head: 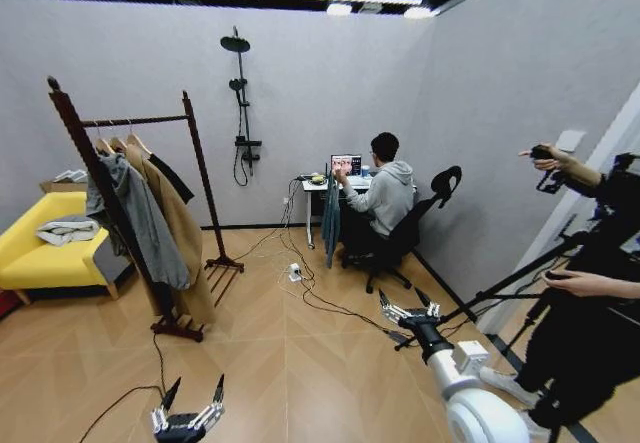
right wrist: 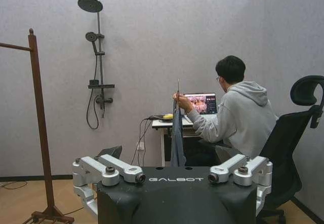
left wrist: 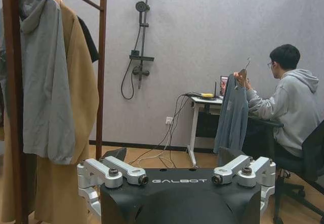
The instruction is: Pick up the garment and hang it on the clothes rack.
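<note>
Garment (head: 331,221) hangs well ahead of me, across the room beside the small counter (head: 330,185), held up on its hanger by the hand (right wrist: 180,100) of a seated person. It hangs straight down, long axis vertical, hem clear of the floor. From my right wrist view I see it nearly edge-on, dead ahead; from the left wrist view it sits off to one side with its broad face showing. In my head view the right end effector (head: 409,312) is raised and reaches toward that side of the room, fingers spread, holding nothing. The left end effector (head: 187,411) is held level at about the same height, also spread and empty. I judge the right arm the nearer one, though both are still well apart from the cloth. Clothes rack (head: 135,121) stands off to my left, its top bar already carrying a grey hooded jacket (head: 140,218) and a tan coat (head: 182,233), so pickup and hanging lie on opposite sides of me.
</note>
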### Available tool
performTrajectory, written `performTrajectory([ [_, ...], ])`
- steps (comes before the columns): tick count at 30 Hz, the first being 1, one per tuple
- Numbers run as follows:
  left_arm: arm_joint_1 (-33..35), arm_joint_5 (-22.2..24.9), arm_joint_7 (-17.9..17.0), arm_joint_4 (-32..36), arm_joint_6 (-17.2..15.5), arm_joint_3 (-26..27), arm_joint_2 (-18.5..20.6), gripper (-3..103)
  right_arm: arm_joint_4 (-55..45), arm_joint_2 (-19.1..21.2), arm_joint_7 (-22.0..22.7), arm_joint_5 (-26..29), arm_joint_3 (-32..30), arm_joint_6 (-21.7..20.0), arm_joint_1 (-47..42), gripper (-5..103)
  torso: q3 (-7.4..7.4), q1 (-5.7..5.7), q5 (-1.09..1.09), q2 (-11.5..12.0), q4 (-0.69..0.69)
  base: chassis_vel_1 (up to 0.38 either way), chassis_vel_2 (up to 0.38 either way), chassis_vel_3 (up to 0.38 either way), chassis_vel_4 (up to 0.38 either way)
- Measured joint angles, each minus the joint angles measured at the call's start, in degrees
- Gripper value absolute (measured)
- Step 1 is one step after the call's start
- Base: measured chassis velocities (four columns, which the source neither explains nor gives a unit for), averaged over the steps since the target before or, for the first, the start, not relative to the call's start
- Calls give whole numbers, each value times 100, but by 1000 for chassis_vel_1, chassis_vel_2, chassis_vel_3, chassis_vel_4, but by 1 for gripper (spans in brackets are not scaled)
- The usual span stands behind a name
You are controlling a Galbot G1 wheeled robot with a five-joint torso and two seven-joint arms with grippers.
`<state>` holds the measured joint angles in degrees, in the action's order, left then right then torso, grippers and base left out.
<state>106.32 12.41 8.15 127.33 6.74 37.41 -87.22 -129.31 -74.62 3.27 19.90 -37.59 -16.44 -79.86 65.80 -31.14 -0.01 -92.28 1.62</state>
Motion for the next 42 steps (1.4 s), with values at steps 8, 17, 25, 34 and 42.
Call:
performTrajectory([
  [8,0,1,1,0,0,0,0,100,4,-11,2,-2,6,45,-26,100,1,-1,0,1,0,-284,260,271,-268],
  [17,0,0,0,1,0,0,0,100,22,6,1,-1,-13,64,-45,100,0,0,1,0,0,-364,340,350,-341],
  [25,-1,0,0,0,0,0,2,100,85,19,-5,1,-16,109,-33,100,2,-4,-1,2,1,-366,358,372,-360],
  [34,0,0,0,0,0,0,0,100,157,30,-12,6,-9,129,1,100,1,0,3,1,-3,-337,357,352,-352],
  [42,0,0,-1,0,0,0,1,100,196,40,-19,10,-14,133,29,100,1,-2,-3,1,1,-355,357,360,-352],
])
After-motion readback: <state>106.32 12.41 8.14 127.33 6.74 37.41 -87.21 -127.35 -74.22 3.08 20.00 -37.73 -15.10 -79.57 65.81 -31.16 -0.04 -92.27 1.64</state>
